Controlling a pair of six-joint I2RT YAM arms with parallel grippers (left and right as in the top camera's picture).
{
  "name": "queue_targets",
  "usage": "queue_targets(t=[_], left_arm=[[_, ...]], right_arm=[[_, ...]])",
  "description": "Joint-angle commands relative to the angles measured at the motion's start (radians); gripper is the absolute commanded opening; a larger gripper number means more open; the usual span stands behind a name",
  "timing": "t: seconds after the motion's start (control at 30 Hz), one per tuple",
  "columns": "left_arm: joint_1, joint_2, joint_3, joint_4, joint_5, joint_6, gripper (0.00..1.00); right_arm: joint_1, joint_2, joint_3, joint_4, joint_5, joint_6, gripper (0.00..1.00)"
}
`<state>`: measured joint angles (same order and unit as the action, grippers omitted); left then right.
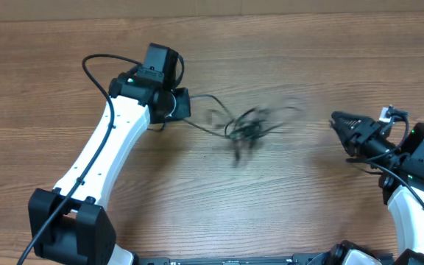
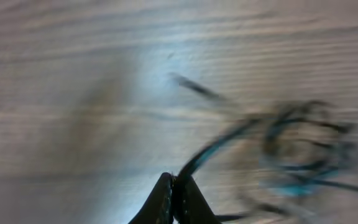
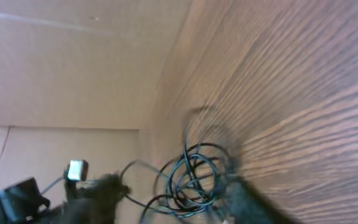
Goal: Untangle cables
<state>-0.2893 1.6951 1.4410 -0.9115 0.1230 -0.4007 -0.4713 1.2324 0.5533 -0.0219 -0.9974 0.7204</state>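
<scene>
So the left fingers [image 2: 169, 198] are pinched fully together on one strand of the thin black flexible cables [image 1: 245, 131]. In the left wrist view you can see that strand coming straight out of the tips and curving off ahead and to the right into the knot [image 2: 303, 149].

From overhead, the strand runs from those fingers toward the other arm, and the knot hangs above the brown wood-grain worktop [image 1: 197, 44] between the two arms. Its loops sprawl along that same arm-to-arm line. The left arm is nearer and already has hold of it. The right fingers [image 1: 341, 121] sit past the far end of the loops with a gap of bare wood between, so they look empty-handed. They're parted, but honestly can't tell how far, it's too smeared.

My guess is the next move is bringing the two hands closer so the right one can grab the cable.

The right wrist view shows the coils stacked on each other [image 3: 194, 177], which the overhead blur hides. Only the left wrist view shows the pinch itself.
</scene>
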Motion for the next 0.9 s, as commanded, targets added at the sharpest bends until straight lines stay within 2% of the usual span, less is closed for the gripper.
queue_targets(t=[0.0, 0.07, 0.2, 0.43, 0.63, 0.73, 0.87], left_arm=[[0.007, 0.001, 0.002, 0.053, 0.203, 0.050, 0.04], [0.000, 0.001, 0.002, 0.088, 0.270, 0.050, 0.04], [-0.029, 0.001, 0.002, 0.113, 0.289, 0.050, 0.04], [-0.105, 0.002, 0.002, 0.112, 0.238, 0.064, 0.04], [-0.129, 0.002, 0.002, 0.104, 0.116, 0.063, 0.04], [-0.129, 0.002, 0.001, 0.098, 0.110, 0.060, 0.04], [-0.146, 0.016, 0.001, 0.099, 0.109, 0.060, 0.04]], right_arm=[[-0.005, -0.011, 0.009, 0.005, -0.075, -0.076, 0.80], [-0.005, -0.011, 0.009, -0.003, -0.094, -0.095, 0.90], [-0.004, -0.011, 0.009, -0.035, -0.095, -0.105, 0.98], [0.072, -0.011, 0.009, -0.036, -0.042, -0.207, 1.00], [0.178, -0.009, 0.009, -0.036, 0.127, -0.439, 1.00], [0.221, -0.005, 0.009, -0.035, 0.206, -0.437, 1.00], [0.294, 0.021, 0.009, 0.000, 0.269, -0.298, 0.94]])
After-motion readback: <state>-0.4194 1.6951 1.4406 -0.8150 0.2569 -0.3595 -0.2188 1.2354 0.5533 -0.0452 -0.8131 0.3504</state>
